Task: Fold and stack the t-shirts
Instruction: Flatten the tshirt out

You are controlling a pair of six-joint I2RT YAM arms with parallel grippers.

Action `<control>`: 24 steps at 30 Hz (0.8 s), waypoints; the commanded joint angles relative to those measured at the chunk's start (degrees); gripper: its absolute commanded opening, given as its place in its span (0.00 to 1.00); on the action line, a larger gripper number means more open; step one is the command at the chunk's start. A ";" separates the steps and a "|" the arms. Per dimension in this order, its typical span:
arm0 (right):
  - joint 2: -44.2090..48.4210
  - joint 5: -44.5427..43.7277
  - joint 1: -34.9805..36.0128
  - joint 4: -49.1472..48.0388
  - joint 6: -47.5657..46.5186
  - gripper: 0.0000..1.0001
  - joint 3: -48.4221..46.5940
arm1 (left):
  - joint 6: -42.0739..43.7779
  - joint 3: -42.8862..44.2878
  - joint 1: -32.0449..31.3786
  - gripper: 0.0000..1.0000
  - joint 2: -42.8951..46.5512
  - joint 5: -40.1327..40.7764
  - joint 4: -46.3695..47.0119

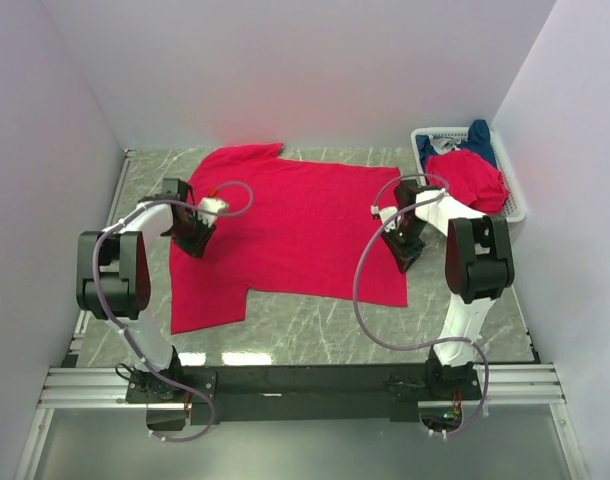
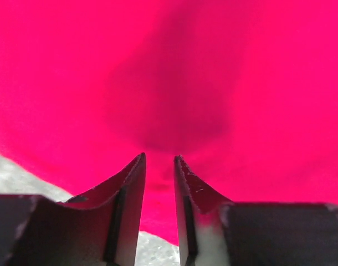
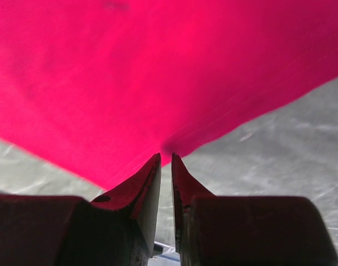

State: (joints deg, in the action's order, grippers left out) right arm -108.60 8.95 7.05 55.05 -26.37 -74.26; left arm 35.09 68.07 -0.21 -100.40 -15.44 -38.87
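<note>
- The red t-shirt (image 1: 295,230) lies spread flat in the middle of the worktop (image 1: 315,325). One sleeve points to the far left, another part reaches the near left, and the hem runs along the right.
- The left end effector (image 1: 197,240) sits on the shirt's left side. In its wrist view the jaws stand narrow, and the shadowed cloth lies smooth beneath the parted tips (image 2: 159,158). I judge that no pinch on the fabric.
- The right end effector (image 1: 405,250) is at the shirt's right edge. Its jaws are nearly together on the hem (image 3: 165,156), and the cloth tents away from the tips with bare worktop showing below it.
- Gripping opposite sides would probably let the two arms carry one half over the other evenly. No fold is made yet.
- At the far right a white mesh basket (image 1: 422,140) holds a second red t-shirt (image 1: 475,178) and a dark blue t-shirt (image 1: 478,135), both bunched. They likely wait there so the folding area stays free.
</note>
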 commanded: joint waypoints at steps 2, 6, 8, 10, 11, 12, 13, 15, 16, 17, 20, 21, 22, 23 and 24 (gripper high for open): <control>-1.62 -7.53 1.12 -3.71 -0.17 0.20 0.42 | -2.40 -6.01 -0.23 0.31 0.46 9.54 4.95; -0.75 -10.27 1.48 -4.25 -2.45 0.20 3.85 | 0.76 -15.13 -0.32 0.26 4.41 10.35 2.50; 0.22 -10.62 1.39 -2.85 -4.38 0.20 5.70 | 1.38 -18.14 -0.49 0.24 8.18 10.17 0.03; 2.33 -11.41 1.39 -1.79 -5.88 0.19 7.97 | 3.40 -22.09 -1.20 0.24 11.09 9.55 -3.47; 3.21 -11.76 1.39 -0.48 -7.80 0.19 8.77 | 3.84 -23.32 -1.81 0.24 14.24 9.73 -4.80; 4.87 -12.37 1.39 0.32 -8.95 0.17 9.48 | 5.24 -25.08 -2.86 0.24 15.75 9.47 -6.29; 5.76 -12.55 1.21 1.28 -10.01 0.17 10.01 | 6.12 -25.53 -3.30 0.24 17.33 8.16 -8.04; 7.60 -11.33 0.17 4.88 -12.38 0.16 9.23 | 8.57 -24.67 -3.66 0.24 21.20 5.87 -13.76; 8.04 -9.84 -0.28 6.11 -12.82 0.15 6.09 | 9.37 -23.70 -3.66 0.25 22.08 2.73 -16.21; 8.14 -9.05 -1.24 7.60 -12.74 0.16 3.97 | 9.82 -22.38 -3.57 0.27 23.13 1.83 -17.63; 5.42 -3.69 -1.16 9.98 -9.15 0.17 -5.35 | 7.63 -15.62 -2.61 0.32 20.62 -0.90 -16.33; 3.24 -1.94 -1.07 10.51 -8.01 0.18 -7.72 | 5.36 -11.34 -2.00 0.33 18.94 -1.60 -15.28; 2.17 0.87 -0.99 10.95 -5.99 0.18 -11.48 | 3.86 -9.03 -1.47 0.35 17.19 -2.30 -14.75; 1.29 2.55 -0.98 11.05 -5.19 0.20 -13.18 | 1.15 -6.75 -0.85 0.37 13.69 -4.40 -14.13; -0.11 3.43 -0.90 10.70 -4.14 0.20 -14.50 | -0.36 -2.55 0.02 0.39 12.00 -5.20 -12.56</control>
State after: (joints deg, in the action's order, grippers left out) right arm -106.37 5.76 5.91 63.70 -33.95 -83.37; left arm 39.55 56.95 -2.07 -83.79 -14.79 -54.28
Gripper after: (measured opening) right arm 0.197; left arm 0.372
